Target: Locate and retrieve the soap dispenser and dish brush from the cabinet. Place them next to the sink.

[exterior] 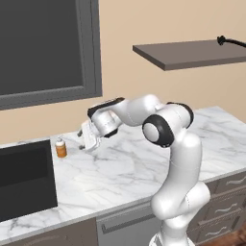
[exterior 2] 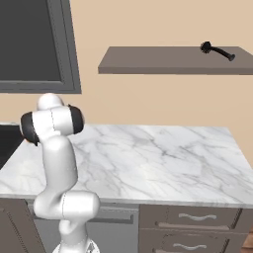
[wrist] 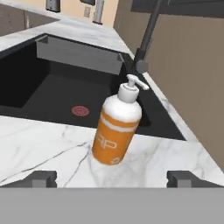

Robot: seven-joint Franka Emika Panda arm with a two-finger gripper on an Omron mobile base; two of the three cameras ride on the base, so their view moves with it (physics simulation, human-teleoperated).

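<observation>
1. We've got the soap dispenser (wrist: 117, 127) standing on the white marble worktop (exterior: 144, 168), right at the edge of the sink (wrist: 52, 83). In the hand view it looks tilted, but that camera rolls with the hand, so we can't say it really leans. From the left base view the bottle (exterior: 60, 148) reads as upright, just beside the basin's right rim.

2. The claw (exterior: 85, 140) is let go, fingers spread wide. In the hand view the two dark tips sit far apart at the bottom, with the bottle between and beyond them, nothing touching it. In the left base view the claw hangs just to the right of the dispenser, close but apart.

3. Sink contents: the black basin looks bare, apart from the red drain ring (wrist: 80, 110) on its floor. The tall dark faucet (wrist: 146, 39) rises behind it, near the wall.

4. The dish brush (exterior 2: 216, 51) lies on the cabinet (exterior 2: 173, 60), that flat brown wall shelf, at its right end. Round bristly head points left, thin handle runs off to the right. In the left base view we catch the brush (exterior: 230, 42) at the far right end of the shelf (exterior: 192, 54).

5. Brush and dispenser are well apart: one up on the shelf, one down by the sink.
</observation>
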